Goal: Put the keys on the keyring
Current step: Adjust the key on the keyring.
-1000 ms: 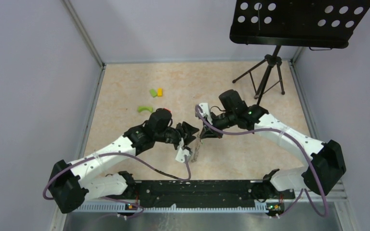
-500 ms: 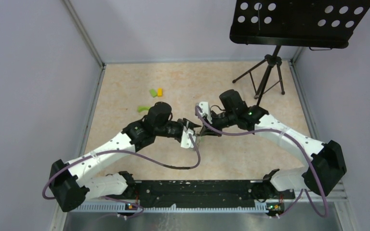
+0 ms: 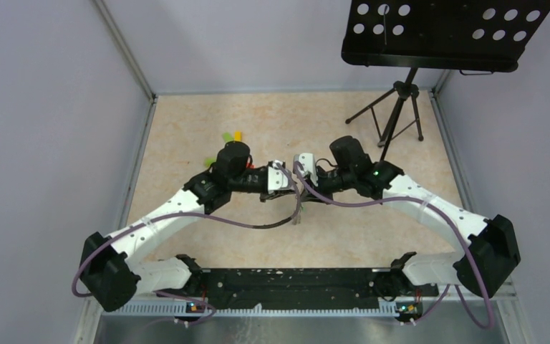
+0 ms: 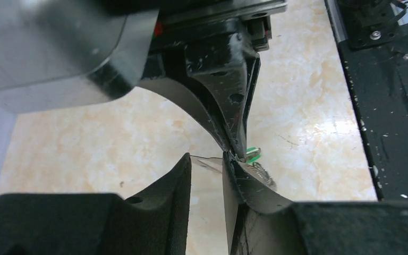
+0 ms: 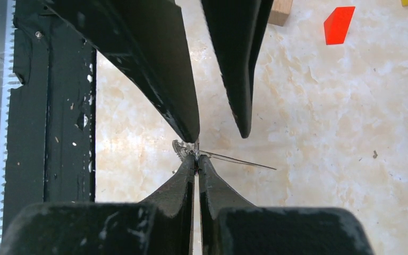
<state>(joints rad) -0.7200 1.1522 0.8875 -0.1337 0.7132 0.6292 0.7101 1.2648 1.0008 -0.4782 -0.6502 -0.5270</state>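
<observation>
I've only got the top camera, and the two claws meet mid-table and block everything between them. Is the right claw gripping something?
Observer: Yes. The right wrist view shows the right claw shut on the keyring, a thin wire loop sticking out sideways.
Operator: And the left claw?
Observer: The left claw is open. Its own wrist view shows a gap between its tips, which face the right claw's tips.
Operator: Where are the keys?
Observer: The keys are bunched right at the right claw's tip, with a green tag beside them.
</observation>
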